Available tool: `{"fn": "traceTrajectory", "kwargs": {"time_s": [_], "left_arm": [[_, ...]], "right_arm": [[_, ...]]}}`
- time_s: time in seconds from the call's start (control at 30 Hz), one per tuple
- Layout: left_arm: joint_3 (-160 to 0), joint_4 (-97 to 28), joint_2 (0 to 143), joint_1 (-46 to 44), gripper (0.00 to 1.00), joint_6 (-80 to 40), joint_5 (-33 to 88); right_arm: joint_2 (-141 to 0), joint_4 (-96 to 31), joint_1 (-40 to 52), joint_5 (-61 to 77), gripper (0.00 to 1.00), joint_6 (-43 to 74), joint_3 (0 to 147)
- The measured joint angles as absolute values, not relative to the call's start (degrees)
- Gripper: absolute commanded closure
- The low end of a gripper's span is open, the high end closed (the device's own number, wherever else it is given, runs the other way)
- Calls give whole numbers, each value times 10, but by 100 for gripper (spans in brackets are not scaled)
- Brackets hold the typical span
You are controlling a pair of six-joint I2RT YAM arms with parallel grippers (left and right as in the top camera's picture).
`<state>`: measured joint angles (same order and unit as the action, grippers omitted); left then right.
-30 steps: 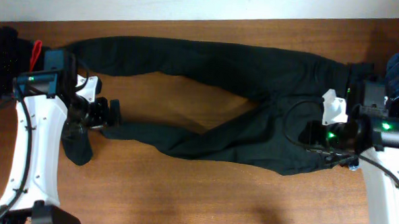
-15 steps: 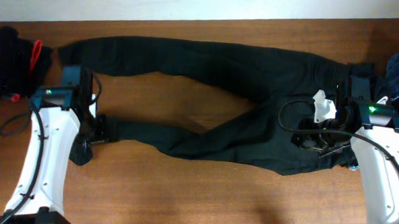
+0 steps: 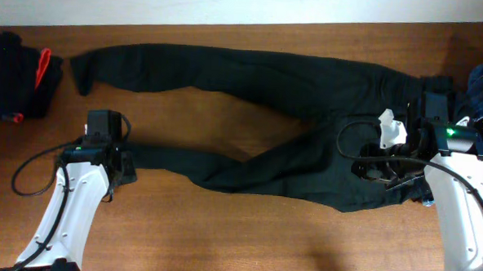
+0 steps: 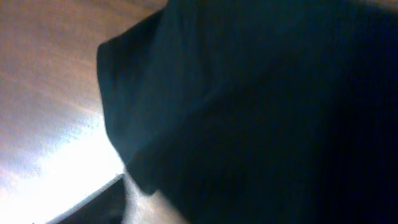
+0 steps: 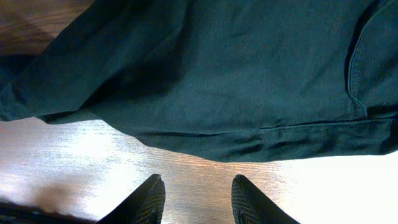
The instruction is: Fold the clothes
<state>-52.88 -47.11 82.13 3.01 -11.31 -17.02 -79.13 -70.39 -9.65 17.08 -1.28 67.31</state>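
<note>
Lying flat across worktop [image 3: 220,241]: black jeans [image 3: 252,75], legs twd left, waist twd right.
L tool [image 3: 124,158] at lower leg's cuff, part open. R tool [image 5: 198,198] part open, empty, over bare wood just beside jeans' edge nr waist.

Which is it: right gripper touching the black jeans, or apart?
Apart. Right wrist view: the right gripper is open, its fingertips over bare table, a strip of wood showing between them and the black jeans' edge.
</note>
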Motion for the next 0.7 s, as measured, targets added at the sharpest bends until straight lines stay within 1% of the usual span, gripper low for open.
{"fn": "traceTrajectory", "kwargs": {"time_s": [0.03,0.07,0.13,0.3,0.53,0.7], "left_arm": [[-528,-466,821,30,87,-102,-171],[-528,-463,821,30,94,-89,-172],[-531,-464,821,30,97,-66,-174],[-562,-514,821,30,98,-28,-175],[-643,-609,821,30,98,-12,-177],[-693,-611,821,30,95,10,-179]], "right_arm": [[-791,-704,-96,171,59,-13,673],[-791,-704,-96,171,59,-13,673],[-791,-704,-96,171,60,-13,673],[-791,-704,-96,171,59,-13,673],[-791,-704,-96,171,59,-13,673],[-791,-704,-96,171,59,-13,673]]}}
